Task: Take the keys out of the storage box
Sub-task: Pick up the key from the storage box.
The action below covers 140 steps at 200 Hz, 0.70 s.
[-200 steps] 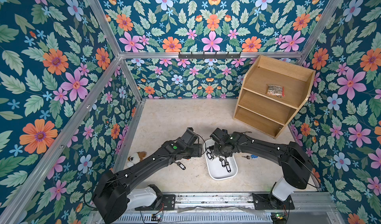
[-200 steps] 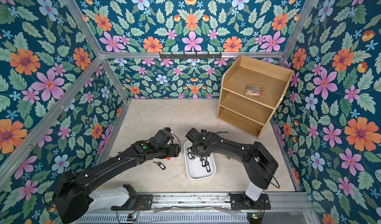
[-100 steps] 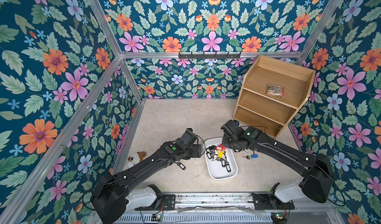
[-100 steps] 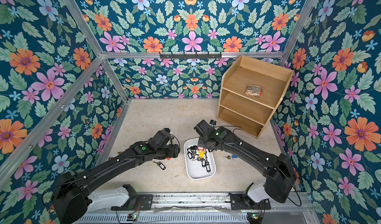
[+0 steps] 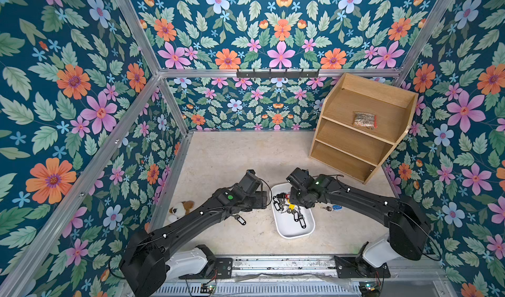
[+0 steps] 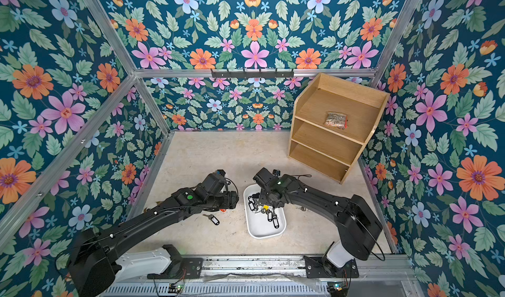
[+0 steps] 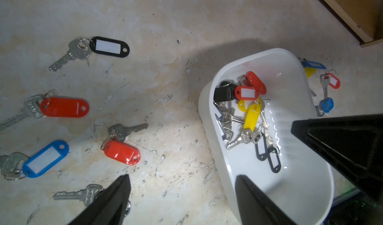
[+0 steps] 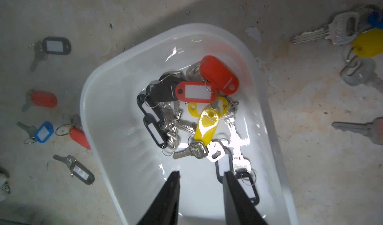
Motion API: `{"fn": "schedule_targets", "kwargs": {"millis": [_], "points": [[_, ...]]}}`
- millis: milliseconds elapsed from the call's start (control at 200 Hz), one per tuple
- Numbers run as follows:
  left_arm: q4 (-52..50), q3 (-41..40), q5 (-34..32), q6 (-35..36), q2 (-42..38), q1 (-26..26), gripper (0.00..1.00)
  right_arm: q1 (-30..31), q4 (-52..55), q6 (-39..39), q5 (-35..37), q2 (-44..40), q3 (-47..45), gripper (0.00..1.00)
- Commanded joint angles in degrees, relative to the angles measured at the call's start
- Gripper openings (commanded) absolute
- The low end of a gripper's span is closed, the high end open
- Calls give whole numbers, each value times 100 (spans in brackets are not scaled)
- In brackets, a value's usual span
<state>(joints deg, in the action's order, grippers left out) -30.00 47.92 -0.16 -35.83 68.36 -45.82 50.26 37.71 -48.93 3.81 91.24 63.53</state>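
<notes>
The storage box point(image 5: 296, 231) is a shallow white tray on the floor between my arms, seen in both top views point(image 6: 262, 228). A tangle of keys point(image 8: 196, 110) with red, yellow and black tags lies at its far end point(image 5: 287, 205). More keys lie on the floor: red-tagged point(image 7: 64, 107), blue-tagged point(image 7: 45, 158) and black-tagged point(image 5: 240, 219) ones on the left, a blue-tagged one point(image 5: 336, 207) on the right. My left gripper point(image 7: 182, 178) is open above the floor just left of the box, holding nothing. My right gripper point(image 8: 201, 173) hangs part open over the box's far end, above the pile.
A wooden shelf unit point(image 5: 360, 129) stands at the back right with a clear bag point(image 5: 364, 120) on its top shelf. A plush toy point(image 5: 180, 209) lies by the left wall. Flowered walls close in three sides, and a metal rail point(image 5: 273, 264) runs along the front.
My right arm drew back to the right, then returned over the box, and its jaws have widened. The left arm has stayed still.
</notes>
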Motion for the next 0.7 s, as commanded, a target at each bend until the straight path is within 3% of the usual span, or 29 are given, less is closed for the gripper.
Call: {"fn": "schedule_targets", "kwargs": {"millis": [0,195,500,695], "points": [[7,-20,-54,-5,-9,3,86,10,-179,66,-83,315,96,42],[12,-38,-52,-2,8,2,86,7,-137,150,-21,1014,225,45],[29,-72,-30,11,19,3,86,10,-303,145,-47,1302,105,46],[21,-61,-19,6,24,3,86,1,-393,129,-40,1302,76,31]]}}
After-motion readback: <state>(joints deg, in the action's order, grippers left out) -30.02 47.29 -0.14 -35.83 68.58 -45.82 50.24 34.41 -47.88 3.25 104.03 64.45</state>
